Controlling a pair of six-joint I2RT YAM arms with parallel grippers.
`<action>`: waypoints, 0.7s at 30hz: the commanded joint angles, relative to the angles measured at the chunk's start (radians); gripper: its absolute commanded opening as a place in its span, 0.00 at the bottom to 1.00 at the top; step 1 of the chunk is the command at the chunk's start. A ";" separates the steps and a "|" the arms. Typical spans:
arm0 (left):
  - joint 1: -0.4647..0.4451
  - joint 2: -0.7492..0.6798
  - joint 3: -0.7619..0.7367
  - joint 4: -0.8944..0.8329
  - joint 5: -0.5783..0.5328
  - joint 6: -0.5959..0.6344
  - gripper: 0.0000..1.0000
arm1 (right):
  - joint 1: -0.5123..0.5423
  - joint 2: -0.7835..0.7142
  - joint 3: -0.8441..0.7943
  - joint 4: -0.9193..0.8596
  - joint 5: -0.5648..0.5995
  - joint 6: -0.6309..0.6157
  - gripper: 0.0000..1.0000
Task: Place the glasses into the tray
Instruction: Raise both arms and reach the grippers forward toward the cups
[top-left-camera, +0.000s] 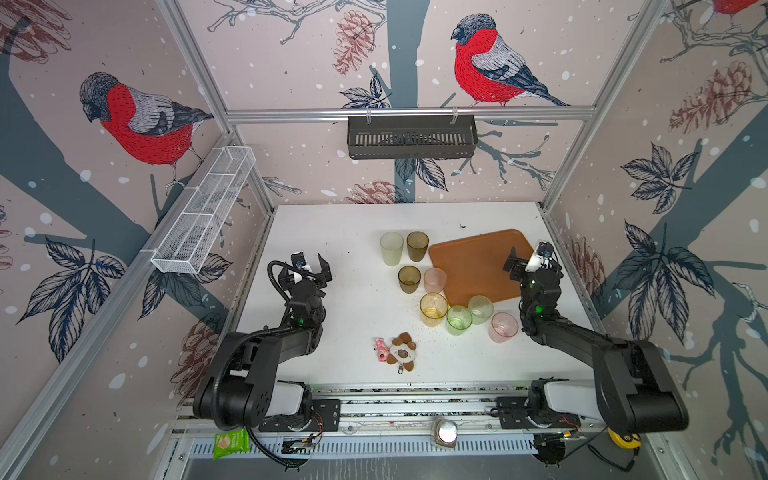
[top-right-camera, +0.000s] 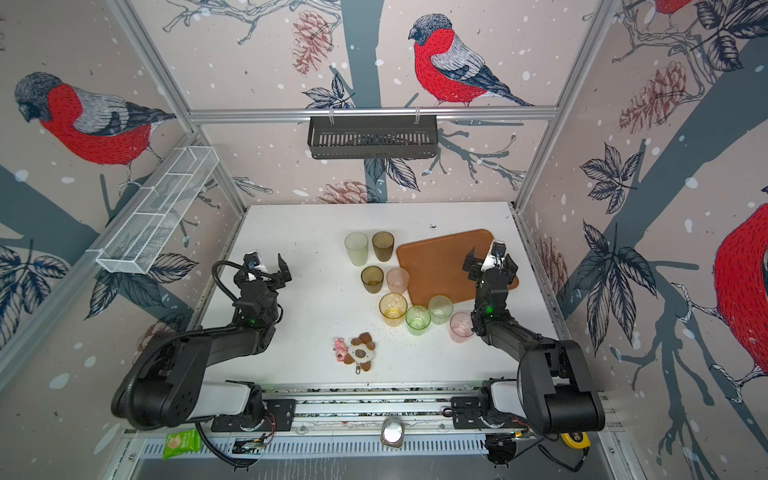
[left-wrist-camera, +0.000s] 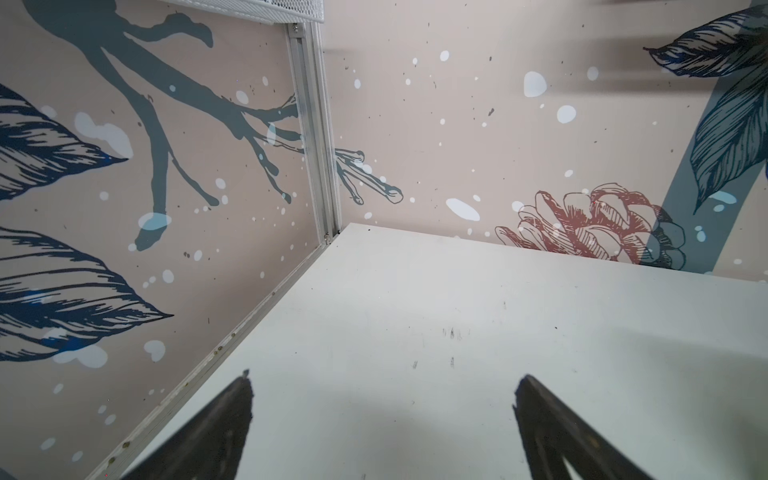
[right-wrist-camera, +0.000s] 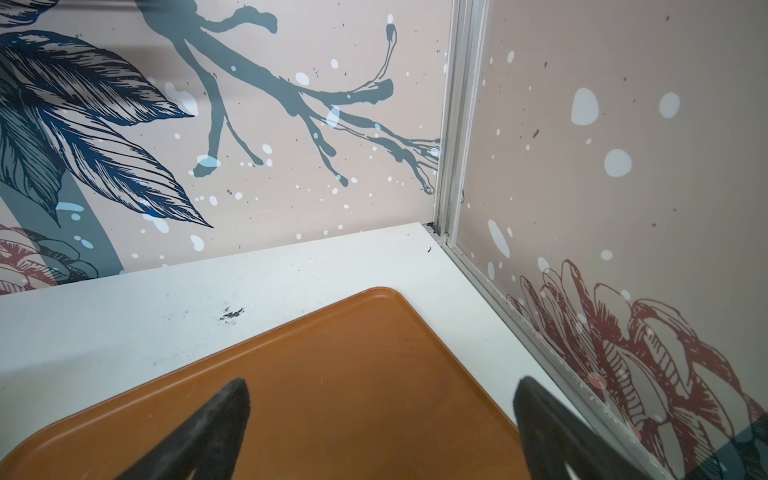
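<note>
Eight glasses (top-left-camera: 434, 309) stand on the table (top-left-camera: 332, 249), none in the tray (top-left-camera: 478, 266). Right gripper (right-wrist-camera: 380, 388) hangs above the tray, jaws wide apart, holding nothing; glasses sit to its left. Left gripper (left-wrist-camera: 384, 380) is also spread wide, holding nothing, with the glasses well off to its right.

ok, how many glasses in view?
8, none on the tray: cream, tall brown rearmost; short brown, pink beside tray's left edge; amber, green, pale green, second pink along its near edge. None hidden.
</note>
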 joint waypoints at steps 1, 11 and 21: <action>-0.009 -0.114 0.052 -0.262 0.127 -0.051 0.97 | 0.013 -0.052 0.079 -0.262 0.054 0.039 1.00; -0.080 -0.318 0.277 -0.874 0.334 -0.324 0.98 | 0.018 -0.242 0.269 -0.808 0.076 0.247 1.00; -0.087 -0.255 0.462 -1.152 0.523 -0.491 0.97 | 0.020 -0.252 0.477 -1.271 -0.110 0.345 1.00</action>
